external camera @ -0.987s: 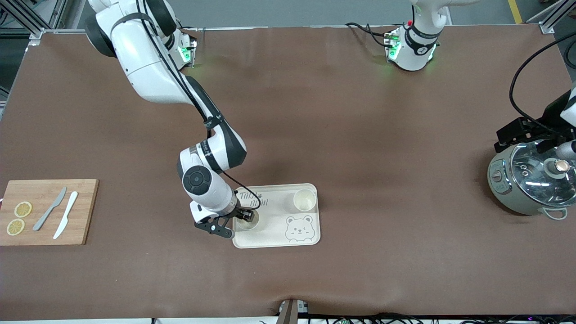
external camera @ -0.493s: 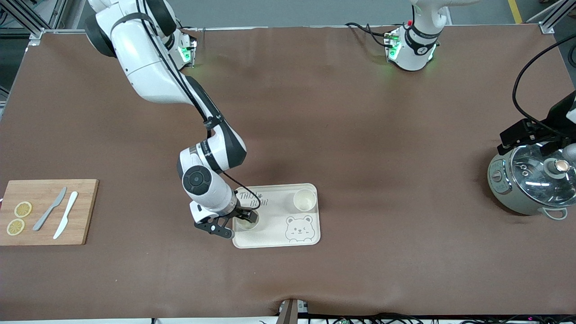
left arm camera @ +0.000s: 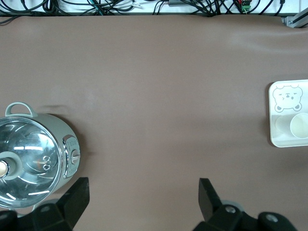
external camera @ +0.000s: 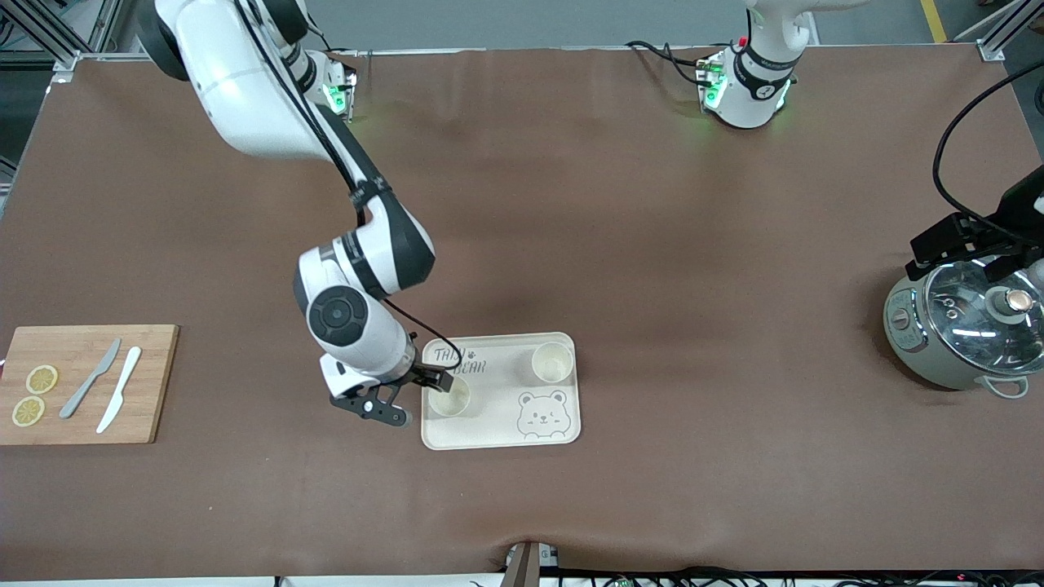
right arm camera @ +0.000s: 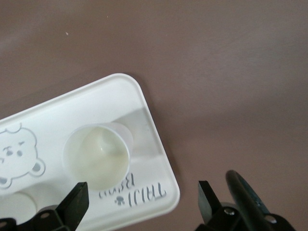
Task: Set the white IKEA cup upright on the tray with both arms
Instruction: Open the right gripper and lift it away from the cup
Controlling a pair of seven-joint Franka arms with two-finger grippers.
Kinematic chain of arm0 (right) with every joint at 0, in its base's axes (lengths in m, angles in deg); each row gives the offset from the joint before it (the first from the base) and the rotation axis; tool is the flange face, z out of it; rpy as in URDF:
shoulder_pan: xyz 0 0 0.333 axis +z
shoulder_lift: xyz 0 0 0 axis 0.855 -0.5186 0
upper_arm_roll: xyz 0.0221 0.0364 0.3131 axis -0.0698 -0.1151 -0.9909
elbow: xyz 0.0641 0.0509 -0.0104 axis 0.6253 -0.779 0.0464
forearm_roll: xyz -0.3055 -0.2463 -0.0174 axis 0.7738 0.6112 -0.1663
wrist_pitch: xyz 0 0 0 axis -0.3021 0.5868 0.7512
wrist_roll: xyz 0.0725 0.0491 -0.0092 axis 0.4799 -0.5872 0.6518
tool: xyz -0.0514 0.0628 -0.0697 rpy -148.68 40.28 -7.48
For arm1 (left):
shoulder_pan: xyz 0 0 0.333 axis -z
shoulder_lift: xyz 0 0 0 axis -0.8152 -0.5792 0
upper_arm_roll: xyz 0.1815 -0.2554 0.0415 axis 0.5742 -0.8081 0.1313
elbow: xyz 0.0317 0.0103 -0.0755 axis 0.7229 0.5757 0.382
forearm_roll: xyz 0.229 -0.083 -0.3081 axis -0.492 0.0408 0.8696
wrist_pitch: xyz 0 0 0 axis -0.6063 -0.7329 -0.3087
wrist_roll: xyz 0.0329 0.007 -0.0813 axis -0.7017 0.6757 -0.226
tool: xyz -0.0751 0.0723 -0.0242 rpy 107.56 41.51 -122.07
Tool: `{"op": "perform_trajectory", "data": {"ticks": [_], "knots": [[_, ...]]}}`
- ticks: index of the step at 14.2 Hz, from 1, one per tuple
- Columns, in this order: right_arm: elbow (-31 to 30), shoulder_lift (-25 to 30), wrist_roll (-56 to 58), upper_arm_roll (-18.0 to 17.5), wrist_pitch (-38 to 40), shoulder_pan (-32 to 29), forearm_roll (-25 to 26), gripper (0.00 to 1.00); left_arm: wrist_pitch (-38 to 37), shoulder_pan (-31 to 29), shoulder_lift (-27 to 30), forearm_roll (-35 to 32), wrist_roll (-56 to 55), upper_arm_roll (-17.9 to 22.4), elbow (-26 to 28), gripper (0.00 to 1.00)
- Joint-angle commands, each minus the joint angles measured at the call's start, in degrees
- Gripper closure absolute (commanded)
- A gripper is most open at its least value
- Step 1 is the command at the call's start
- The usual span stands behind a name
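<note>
The cream tray (external camera: 497,412) lies on the brown table nearer the front camera. A white IKEA cup (external camera: 449,399) stands upright on it, beside the "TAIJI BEAR" lettering, at the end toward the right arm. A second white cup (external camera: 552,363) stands upright in the corner toward the left arm. My right gripper (external camera: 434,378) hangs open just above the tray's lettered corner and touches nothing. The right wrist view has the cup (right arm camera: 96,156) on the tray (right arm camera: 72,110) beside my open right gripper (right arm camera: 142,197). My left gripper (left arm camera: 143,192) waits open and empty over the table beside a pot.
A grey pot with a glass lid (external camera: 954,334) stands at the left arm's end, under the left gripper (external camera: 950,257). At the right arm's end a wooden cutting board (external camera: 155,408) carries two knives and two lemon slices.
The right gripper has let go of the cup, risen and drawn back toward the right arm's end. The cup stays upright on the tray. The left gripper lifted slightly.
</note>
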Motion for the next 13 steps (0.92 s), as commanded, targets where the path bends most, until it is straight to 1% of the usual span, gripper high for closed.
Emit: {"op": "perform_trajectory", "data": {"ticks": [1, 5, 8, 10, 13], "knots": [[-2.3, 8.8, 2.6, -0.6, 9.4, -1.6, 0.5, 0.0, -0.8, -0.6, -0.5, -1.4, -1.0, -0.6, -1.4, 0.0], [-2.6, 20.1, 5.0, -0.6, 23.9, -2.6, 0.4, 0.0, -0.8, -0.7, -0.5, -1.4, -1.0, -0.1, -1.4, 0.0], [-3.0, 27.1, 15.2, -0.6, 32.9, -8.5, 0.3, 0.0, -0.8, -0.7, -0.5, -1.5, -1.0, -0.1, -1.5, 0.0], [-4.8, 31.0, 22.5, -0.5, 35.4, -13.1, 0.4, 0.0, -0.8, -0.8, -0.4, -1.5, -1.0, -0.1, -1.4, 0.0], [-11.7, 37.6, 33.3, -0.5, 34.8, -21.1, 0.4, 0.0, -0.8, -0.8, -0.2, -1.6, -1.0, 0.0, -1.4, 0.0]]}}
